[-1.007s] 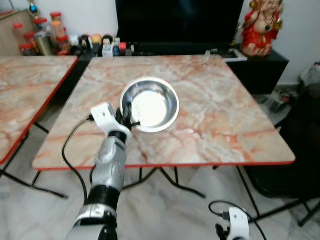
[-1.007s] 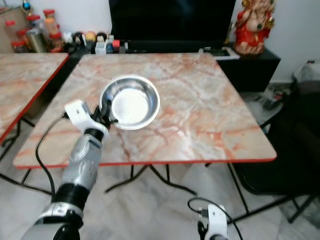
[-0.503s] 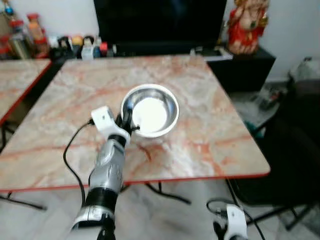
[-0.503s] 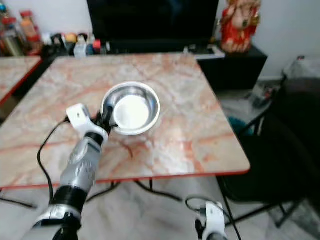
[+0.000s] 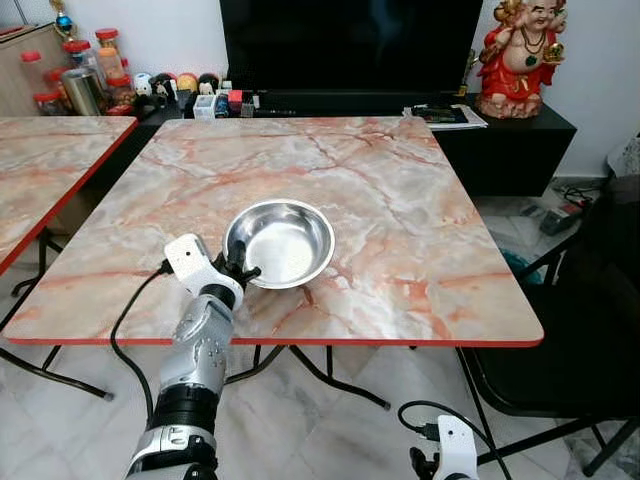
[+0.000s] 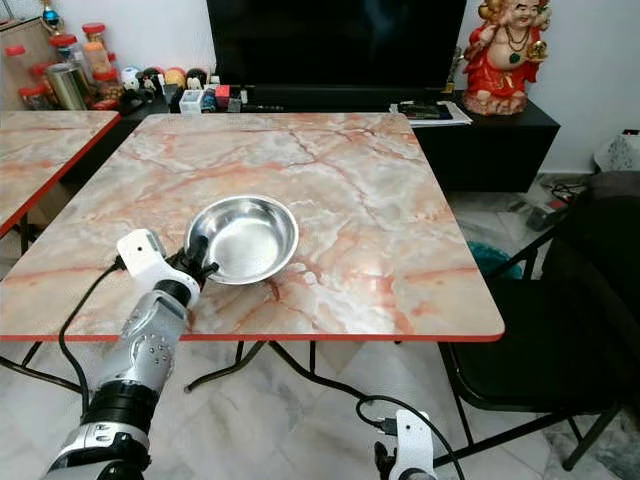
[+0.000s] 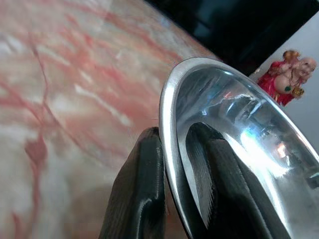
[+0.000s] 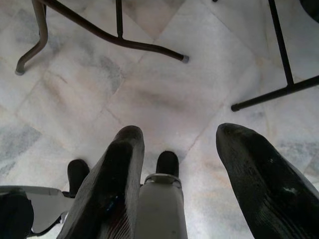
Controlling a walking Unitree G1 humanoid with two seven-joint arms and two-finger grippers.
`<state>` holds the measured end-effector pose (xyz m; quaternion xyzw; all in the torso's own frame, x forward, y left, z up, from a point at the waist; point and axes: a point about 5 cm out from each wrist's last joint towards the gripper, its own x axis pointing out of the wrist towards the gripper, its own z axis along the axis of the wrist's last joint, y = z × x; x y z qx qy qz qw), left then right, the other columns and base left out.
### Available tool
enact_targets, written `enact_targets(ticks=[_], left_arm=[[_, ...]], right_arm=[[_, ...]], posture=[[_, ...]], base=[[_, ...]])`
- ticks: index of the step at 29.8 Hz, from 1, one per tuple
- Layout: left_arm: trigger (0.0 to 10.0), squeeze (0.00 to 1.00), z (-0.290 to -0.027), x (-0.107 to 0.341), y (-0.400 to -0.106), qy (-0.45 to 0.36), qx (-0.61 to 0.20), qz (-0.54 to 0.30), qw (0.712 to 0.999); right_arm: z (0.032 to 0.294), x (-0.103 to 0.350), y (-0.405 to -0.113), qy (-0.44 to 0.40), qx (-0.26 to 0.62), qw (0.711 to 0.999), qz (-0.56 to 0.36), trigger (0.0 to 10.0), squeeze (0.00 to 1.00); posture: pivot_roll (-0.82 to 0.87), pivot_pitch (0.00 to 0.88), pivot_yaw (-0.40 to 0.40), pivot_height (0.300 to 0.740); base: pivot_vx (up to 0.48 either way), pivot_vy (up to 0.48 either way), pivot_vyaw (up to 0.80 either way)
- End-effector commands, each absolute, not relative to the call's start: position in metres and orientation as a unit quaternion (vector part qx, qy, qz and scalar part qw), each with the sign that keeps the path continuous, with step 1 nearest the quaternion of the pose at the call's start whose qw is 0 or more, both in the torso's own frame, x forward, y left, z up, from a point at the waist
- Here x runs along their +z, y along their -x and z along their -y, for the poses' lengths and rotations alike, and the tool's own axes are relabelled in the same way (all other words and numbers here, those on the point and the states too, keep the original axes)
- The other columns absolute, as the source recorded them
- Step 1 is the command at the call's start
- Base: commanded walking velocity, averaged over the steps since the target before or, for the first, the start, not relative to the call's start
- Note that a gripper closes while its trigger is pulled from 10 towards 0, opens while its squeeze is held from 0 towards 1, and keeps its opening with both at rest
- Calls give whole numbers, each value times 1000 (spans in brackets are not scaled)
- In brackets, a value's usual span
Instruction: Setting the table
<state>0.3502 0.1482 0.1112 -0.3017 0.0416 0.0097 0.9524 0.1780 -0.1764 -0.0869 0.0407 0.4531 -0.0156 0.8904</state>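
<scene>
A shiny steel bowl (image 5: 282, 240) is held just above the marble-patterned table (image 5: 420, 230), towards its near left part. My left gripper (image 5: 240, 270) is shut on the bowl's near-left rim; in the left wrist view one black finger (image 7: 142, 194) lies outside the rim and the other inside the bowl (image 7: 234, 144). My right arm (image 5: 455, 460) hangs low below the table's front edge, and its gripper (image 8: 182, 164) stands open above the floor with nothing between the fingers.
A second marble table (image 5: 45, 170) stands to the left. Behind are a dark TV (image 5: 350, 45), a low black cabinet with jars and small bottles (image 5: 90, 85), and a red figurine (image 5: 525, 55). A black chair (image 5: 590, 330) stands at the right.
The camera has swung, so the whole scene shifted. The bowl, still in my left gripper, now sits nearer the table's front-left edge than one second ago.
</scene>
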Motion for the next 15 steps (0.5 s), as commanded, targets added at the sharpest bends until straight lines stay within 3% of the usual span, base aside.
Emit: enact_targets(ticks=[1, 15], left_arm=[[10000, 0, -144, 118, -358, 320, 14, -49, 946], [10000, 0, -145, 111, -367, 281, 70, -104, 951]], right_arm=[[177, -87, -179, -43, -20, 891, -451, 10000, 0], [177, -87, -177, -45, -22, 891, -452, 10000, 0]], posture=[[-4, 0, 9, 740], [-15, 0, 12, 740]], base=[[0, 0, 0], [0, 0, 0]])
